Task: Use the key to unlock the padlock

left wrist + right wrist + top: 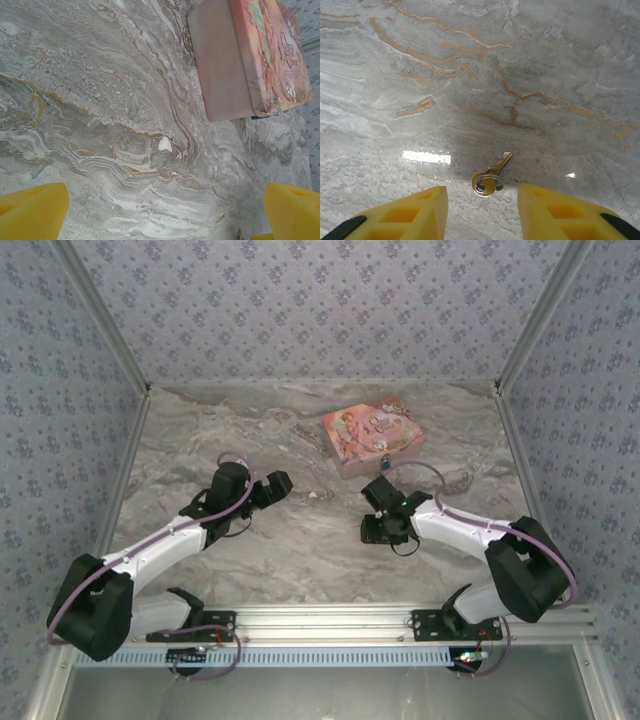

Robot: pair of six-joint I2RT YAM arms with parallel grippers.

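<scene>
**Right arm poised over the key, padlock waiting by the pink box**

From where I stand, the step in hand looks like picking up the key. The small brass-coloured key (491, 176), threaded on a metal split ring (481, 184), lies flat on the grey marble-patterned table (250, 430). The right gripper (482, 212) hangs directly over it, one yellow finger on each side. Those fingers (410, 212) stand partway apart, narrower than the other arm's. There is a clear gap to the key on both sides, so they touch nothing and hold nothing.

To do this well, I reckon the fingers need to reach right down to the tabletop. They should pinch the key's round head rather than the loose ring, which could swing or slip free. The blade points away from the gripper, so a grip on the head would leave it free for the keyhole. A thin key on a hard, smooth top could skate out sideways, so centring matters.

The left gripper (165, 212) has its yellow fingers spread wide over bare table. The tiny blue-bodied padlock (385, 458) sits against the near edge of the flat pink illustrated box (368, 430), just beyond the right gripper. It is too small for me to make out its shackle.
</scene>
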